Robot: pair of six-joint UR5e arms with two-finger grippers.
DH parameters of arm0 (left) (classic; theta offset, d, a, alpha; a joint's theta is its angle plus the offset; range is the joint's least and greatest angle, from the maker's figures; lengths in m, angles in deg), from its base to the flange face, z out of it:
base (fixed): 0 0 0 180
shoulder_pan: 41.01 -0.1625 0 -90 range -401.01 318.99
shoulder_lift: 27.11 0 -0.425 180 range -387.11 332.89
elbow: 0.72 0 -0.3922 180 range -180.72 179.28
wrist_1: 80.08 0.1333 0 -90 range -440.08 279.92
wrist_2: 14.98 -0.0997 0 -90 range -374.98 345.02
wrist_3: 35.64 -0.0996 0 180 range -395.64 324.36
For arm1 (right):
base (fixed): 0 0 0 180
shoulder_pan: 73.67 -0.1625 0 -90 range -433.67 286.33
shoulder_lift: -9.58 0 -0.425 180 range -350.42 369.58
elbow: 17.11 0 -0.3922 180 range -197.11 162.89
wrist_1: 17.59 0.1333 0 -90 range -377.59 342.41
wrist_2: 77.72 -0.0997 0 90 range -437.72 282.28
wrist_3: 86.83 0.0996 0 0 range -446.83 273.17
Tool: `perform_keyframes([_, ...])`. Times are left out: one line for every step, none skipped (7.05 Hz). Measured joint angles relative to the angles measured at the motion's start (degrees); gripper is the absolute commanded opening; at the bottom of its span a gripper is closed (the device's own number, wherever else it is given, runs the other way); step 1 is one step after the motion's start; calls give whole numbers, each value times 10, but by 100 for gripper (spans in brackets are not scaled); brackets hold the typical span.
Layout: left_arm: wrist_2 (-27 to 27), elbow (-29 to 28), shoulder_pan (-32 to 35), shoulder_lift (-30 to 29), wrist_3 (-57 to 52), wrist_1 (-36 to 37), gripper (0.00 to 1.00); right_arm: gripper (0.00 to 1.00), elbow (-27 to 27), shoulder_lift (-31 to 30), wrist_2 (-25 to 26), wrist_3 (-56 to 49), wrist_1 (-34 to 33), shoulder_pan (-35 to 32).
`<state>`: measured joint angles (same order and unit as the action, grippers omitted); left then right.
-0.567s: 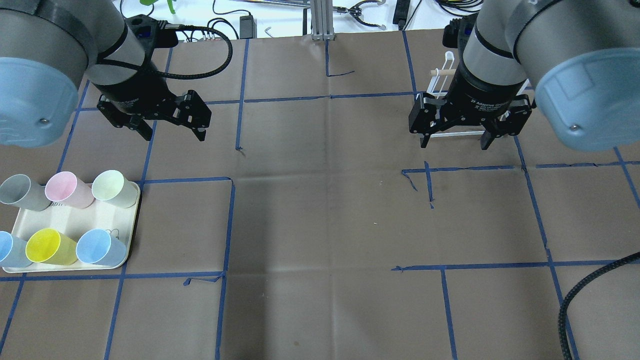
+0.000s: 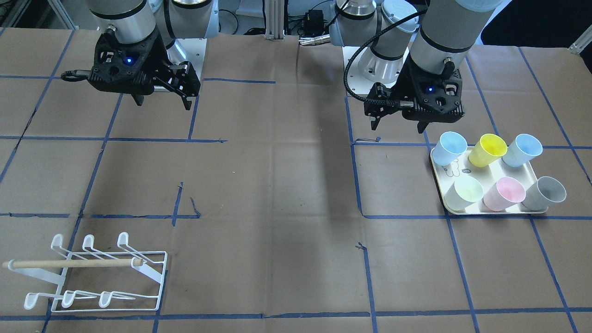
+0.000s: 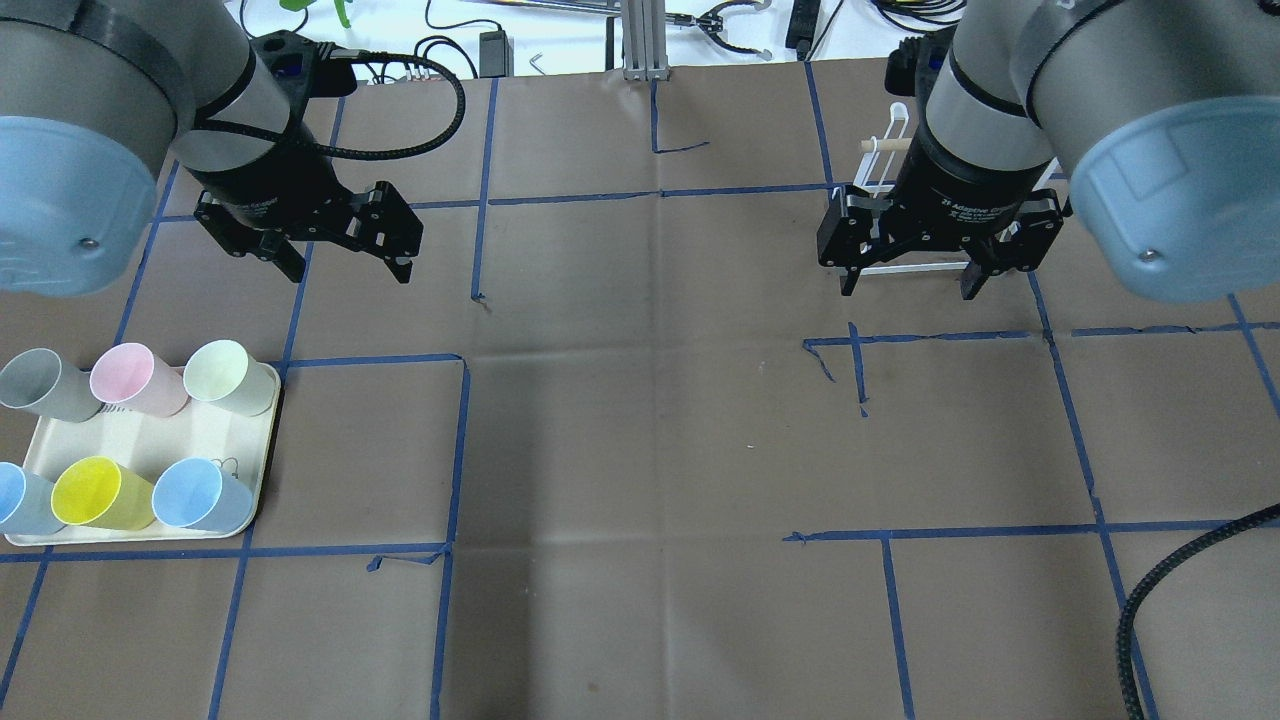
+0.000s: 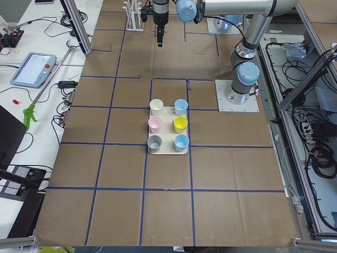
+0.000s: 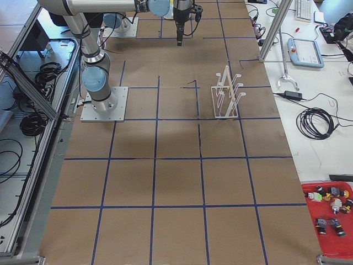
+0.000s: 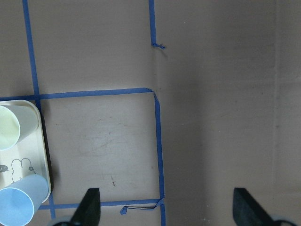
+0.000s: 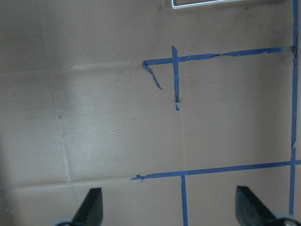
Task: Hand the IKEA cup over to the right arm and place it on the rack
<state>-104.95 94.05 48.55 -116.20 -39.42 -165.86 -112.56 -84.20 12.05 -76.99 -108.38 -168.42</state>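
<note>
Several IKEA cups stand on a cream tray at the table's left: grey, pink, pale green, yellow and two blue, one at the tray's near corner. My left gripper hangs open and empty high above the table beside the tray; its view shows the pale green cup and a blue cup. My right gripper is open and empty, in front of the white wire rack. The rack holds no cup.
The rack's wooden dowel sticks out sideways. Blue tape lines grid the brown paper table. A ribbed black hose loops in at the near right. The rack's edge shows at the top of the right wrist view.
</note>
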Motion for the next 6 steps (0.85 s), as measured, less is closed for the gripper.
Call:
perform_keyframes([0, 0, 0, 0, 0, 0, 99, 100, 0, 0, 0, 0, -1, 0])
perform_keyframes([0, 0, 0, 0, 0, 0, 99, 100, 0, 0, 0, 0, -1, 0])
perform_keyframes([-1, 1, 0, 1, -2, 0, 99, 100, 0, 0, 0, 0, -2, 0])
perform_keyframes([-1, 2, -1, 1, -4, 0, 99, 100, 0, 0, 0, 1, -3, 0])
perform_keyframes([-1, 3, -1, 2, -5, 0, 99, 100, 0, 0, 0, 1, -4, 0])
perform_keyframes([-1, 4, -1, 2, -6, 0, 99, 100, 0, 0, 0, 0, -4, 0])
